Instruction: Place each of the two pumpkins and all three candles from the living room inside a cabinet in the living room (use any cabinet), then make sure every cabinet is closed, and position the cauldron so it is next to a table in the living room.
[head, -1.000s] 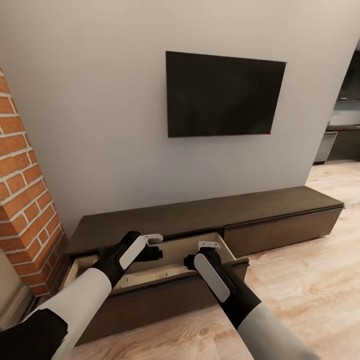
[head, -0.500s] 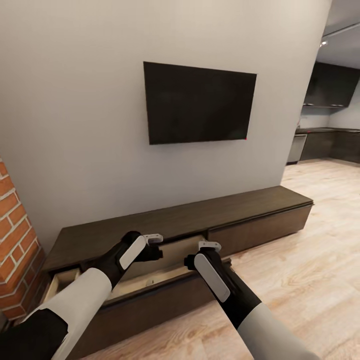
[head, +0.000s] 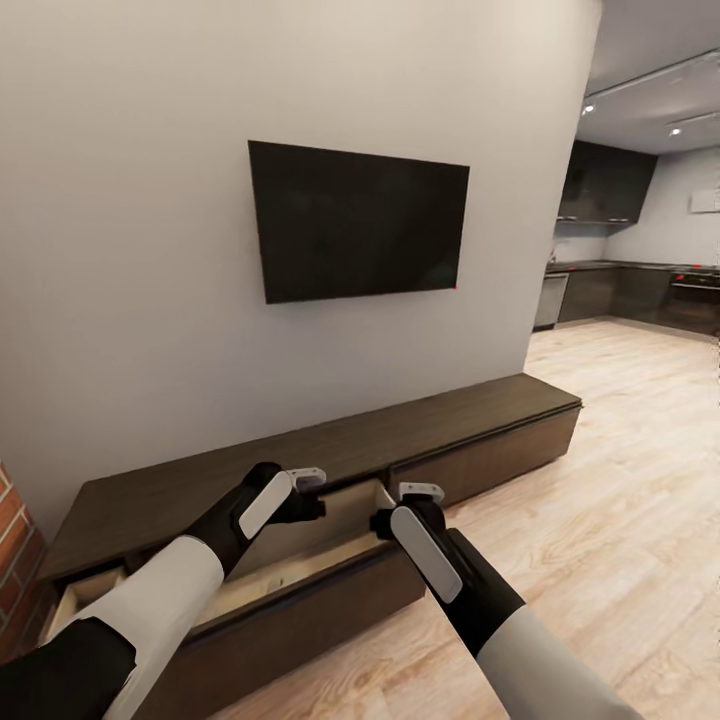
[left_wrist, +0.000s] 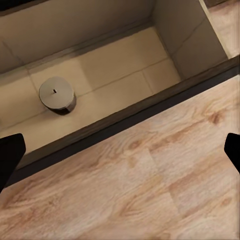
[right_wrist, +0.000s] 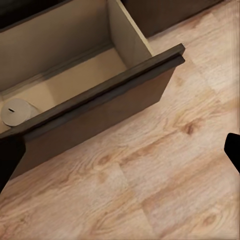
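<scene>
Apparently spread wide with nothing between them, both sets of fingers hang just outside the open drawer (head: 250, 590) of the cabinet (head: 330, 450): left gripper (head: 308, 492), right gripper (head: 415, 500). One candle (left_wrist: 56, 94) stands inside: probably light, stiff, waxy-smooth; take it across its round sides. The heavy drawer front wants a flat push.

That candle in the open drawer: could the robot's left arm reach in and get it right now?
Probably yes. The candle stands alone on the drawer floor with nothing above it, and the left gripper hangs open just outside the drawer's front edge.
</scene>
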